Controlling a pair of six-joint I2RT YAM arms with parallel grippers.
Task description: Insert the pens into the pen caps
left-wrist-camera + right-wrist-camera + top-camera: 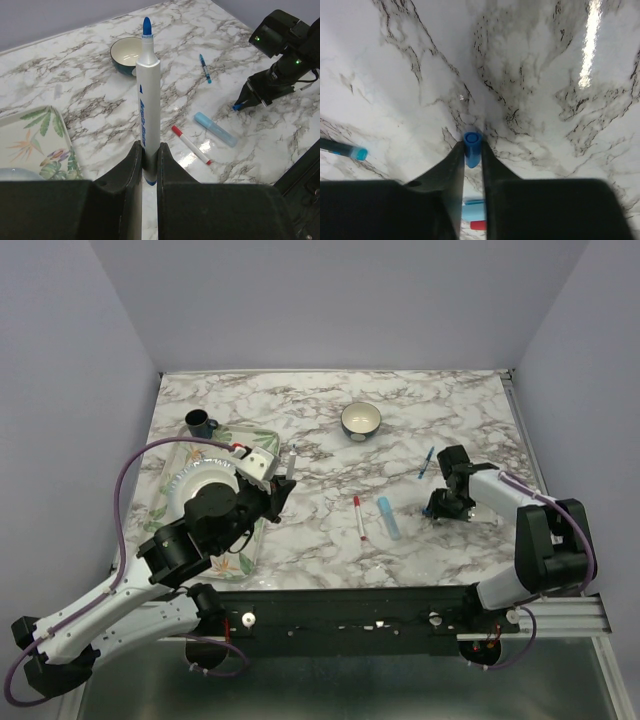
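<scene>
My left gripper [283, 480] is shut on a white pen with a blue tip [148, 90], which stands up out of the jaws [148, 150] above the table. My right gripper [440, 508] is shut on a small blue pen cap [472, 142], held low over the marble at the right; it also shows in the left wrist view [237, 106]. A red-tipped white pen [359, 517], a pale blue marker [388, 517] and a dark blue pen [426, 462] lie on the table between the arms.
A dark bowl [361, 420] stands at the back centre. A floral tray [252, 540] holding a foil plate lies under my left arm, with a dark mug [199, 423] behind it. The table's right edge [525, 440] is close to my right arm.
</scene>
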